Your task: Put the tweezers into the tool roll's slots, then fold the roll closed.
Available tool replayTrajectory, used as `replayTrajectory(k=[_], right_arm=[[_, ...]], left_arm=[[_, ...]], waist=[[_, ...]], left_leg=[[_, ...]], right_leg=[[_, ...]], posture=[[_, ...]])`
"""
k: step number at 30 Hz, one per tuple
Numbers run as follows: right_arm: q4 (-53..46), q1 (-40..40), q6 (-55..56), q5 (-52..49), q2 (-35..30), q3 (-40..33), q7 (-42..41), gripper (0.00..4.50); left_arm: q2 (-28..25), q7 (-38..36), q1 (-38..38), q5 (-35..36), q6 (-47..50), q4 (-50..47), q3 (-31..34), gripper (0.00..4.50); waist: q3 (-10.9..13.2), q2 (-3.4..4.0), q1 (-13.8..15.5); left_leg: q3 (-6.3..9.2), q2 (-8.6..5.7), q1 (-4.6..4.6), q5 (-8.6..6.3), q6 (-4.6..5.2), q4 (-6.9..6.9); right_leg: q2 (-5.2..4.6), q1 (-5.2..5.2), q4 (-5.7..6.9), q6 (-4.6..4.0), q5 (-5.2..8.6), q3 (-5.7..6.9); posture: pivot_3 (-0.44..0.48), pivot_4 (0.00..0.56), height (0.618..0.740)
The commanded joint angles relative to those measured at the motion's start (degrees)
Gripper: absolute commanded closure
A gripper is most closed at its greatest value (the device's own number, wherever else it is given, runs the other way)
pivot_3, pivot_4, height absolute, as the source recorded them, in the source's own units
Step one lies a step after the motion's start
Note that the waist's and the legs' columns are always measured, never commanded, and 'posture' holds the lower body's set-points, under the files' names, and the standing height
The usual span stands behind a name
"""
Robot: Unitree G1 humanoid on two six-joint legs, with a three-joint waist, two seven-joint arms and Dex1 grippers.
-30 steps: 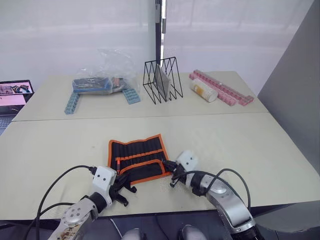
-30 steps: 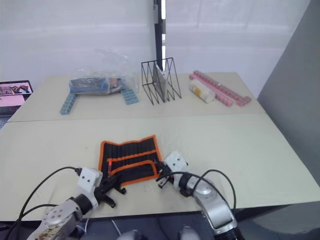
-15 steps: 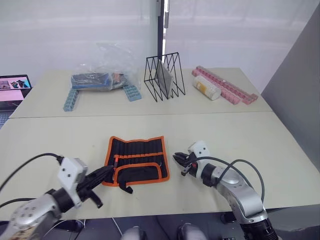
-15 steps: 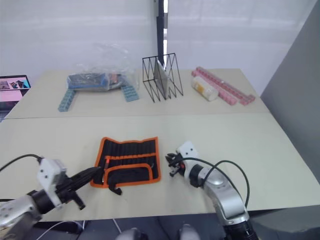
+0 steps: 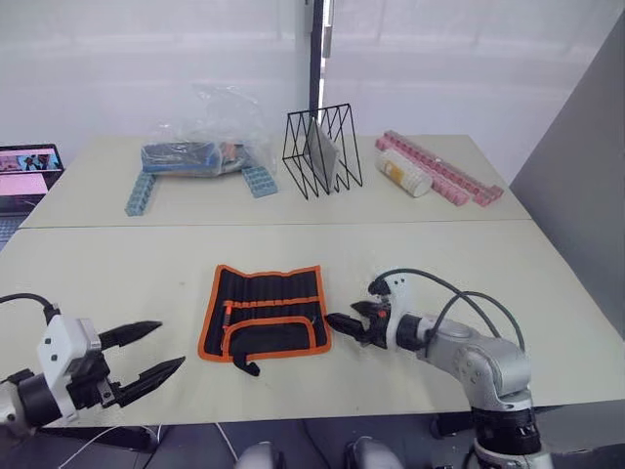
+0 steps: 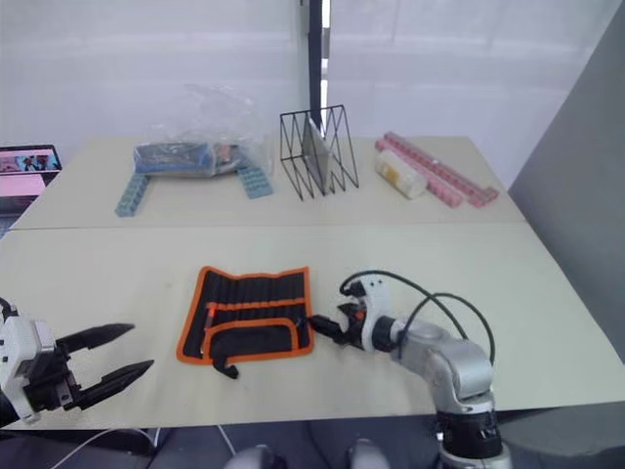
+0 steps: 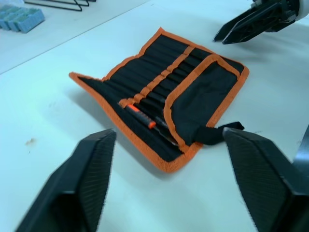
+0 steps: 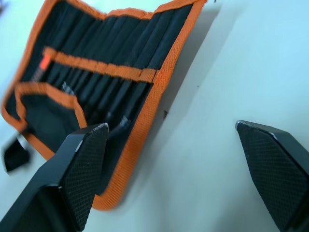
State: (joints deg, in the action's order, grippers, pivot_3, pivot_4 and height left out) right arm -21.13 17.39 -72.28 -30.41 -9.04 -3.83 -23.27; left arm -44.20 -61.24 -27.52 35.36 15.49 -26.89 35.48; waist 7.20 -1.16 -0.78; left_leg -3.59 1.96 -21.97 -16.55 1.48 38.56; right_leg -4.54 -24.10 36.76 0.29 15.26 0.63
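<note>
Fingers of both grippers, left point(image 5: 146, 352) and right point(image 5: 344, 323), spread, empty; one tool roll point(image 5: 264, 313), perhaps two tweezers point(image 7: 161, 129) inside.

The tool roll point(image 5: 264, 311) was black with orange trim. The table point(image 5: 508, 274) was pale beige. The wire rack point(image 5: 322, 151) was black.

Tool roll point(image 5: 266, 313) lies between left tool point(image 5: 145, 352) and right tool point(image 5: 344, 323)

One tool roll point(image 5: 264, 313) — two claws, left point(image 5: 143, 353) and right point(image 5: 342, 323).
</note>
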Motion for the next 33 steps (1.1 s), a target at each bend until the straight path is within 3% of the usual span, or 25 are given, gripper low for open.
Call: replayTrajectory(k=[1, 16, 22, 29, 33], right_arm=[[-0.89, -1.17, -6.28, -1.61, 1.97, 0.23, 3.04, 0.0], [6.4, 1.41, -7.86, -4.06, 14.84, 0.23, 6.74, 0.0], [10.26, 3.42, -6.95, -4.84, 16.56, -4.45, 7.74, 0.0], [9.74, 2.34, -9.37, -7.94, 13.31, -7.38, 6.79, 0.0], [10.01, 2.13, -9.21, -9.12, 13.45, -6.97, 6.84, 1.17]], left_arm=[[0.92, 0.33, -0.16, -1.3, -1.84, -0.65, -0.59, 0.04], [1.45, 0.58, 1.56, -1.88, -1.27, 0.1, -2.68, 0.04], [1.66, 0.22, 1.12, -2.21, -1.51, 0.31, -2.47, 0.04], [1.58, 0.23, 1.07, -2.37, -1.75, 0.62, -2.48, 0.04], [1.32, -0.08, 1.08, -2.53, -1.87, 1.13, -2.34, 0.0]], waist=[[-0.03, -0.05, -0.4], [-0.14, -0.22, -2.4], [-0.14, -0.22, -2.69], [-0.13, -0.2, -1.98], [-0.13, -0.2, -1.72]], left_leg=[[0.0, 0.01, 0.04, -0.01, -0.01, -0.01], [0.0, 0.2, 0.49, 0.02, -0.07, -0.33], [0.0, 0.23, 0.5, 0.04, -0.1, -0.35], [0.01, 0.22, 0.46, 0.08, -0.2, -0.38], [0.0, 0.22, 0.41, 0.08, -0.2, -0.38]], right_leg=[[-0.07, 0.0, 0.03, -0.01, -0.01, -0.03], [0.1, 0.06, 0.16, -0.32, -0.1, -0.09], [0.11, 0.04, 0.23, -0.37, -0.09, -0.09], [0.01, 0.03, 0.21, -0.37, -0.09, -0.06], [-0.01, 0.02, 0.14, -0.36, -0.09, -0.05]], posture=[[0.0, 0.15, 0.737], [0.0, 0.15, 0.737], [0.0, 0.15, 0.737], [0.0, 0.15, 0.737], [0.0, 0.15, 0.737]])
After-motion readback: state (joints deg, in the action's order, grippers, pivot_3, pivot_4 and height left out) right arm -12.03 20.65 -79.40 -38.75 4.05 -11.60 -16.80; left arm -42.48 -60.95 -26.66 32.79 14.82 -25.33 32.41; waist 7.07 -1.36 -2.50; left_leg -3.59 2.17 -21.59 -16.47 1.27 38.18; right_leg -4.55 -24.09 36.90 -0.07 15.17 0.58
